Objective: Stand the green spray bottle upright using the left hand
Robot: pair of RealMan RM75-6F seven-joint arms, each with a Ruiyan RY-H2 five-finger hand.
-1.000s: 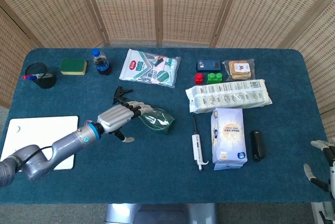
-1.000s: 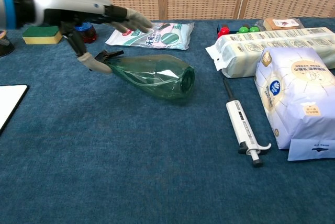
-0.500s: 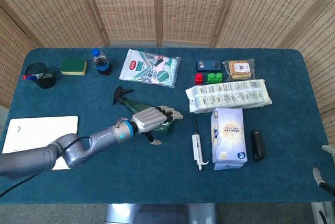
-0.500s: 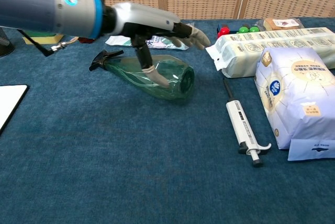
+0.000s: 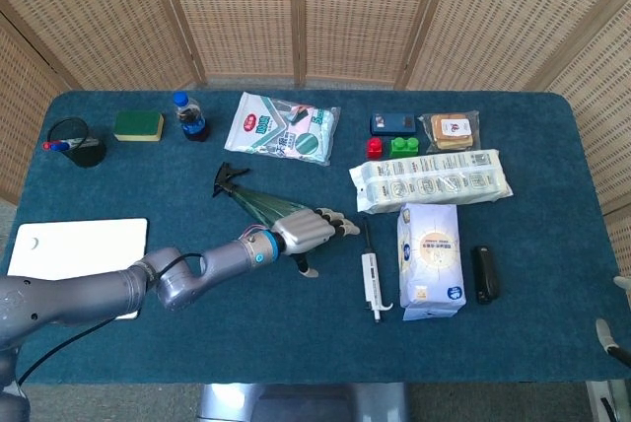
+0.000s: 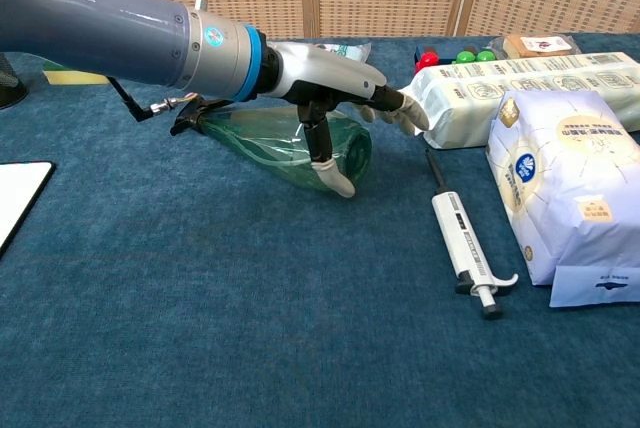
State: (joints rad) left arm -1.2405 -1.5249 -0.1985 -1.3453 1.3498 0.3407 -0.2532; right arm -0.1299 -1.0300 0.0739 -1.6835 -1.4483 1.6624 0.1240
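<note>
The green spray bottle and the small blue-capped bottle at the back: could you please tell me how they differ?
The green spray bottle lies on its side; the blue-capped bottle stands upright. The spray bottle is see-through green with a black trigger head; the other is dark with a blue cap. The left hand reaches over the spray bottle; the sponge and the white packet are near the other. Both rest on the blue table.

Pipette probably crowds bottle's right.

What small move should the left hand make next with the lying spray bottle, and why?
Probably close the fingers around the spray bottle. It lies on its side, and the left hand is spread over its wide base end with the thumb down in front, not yet clearly gripping it.
</note>
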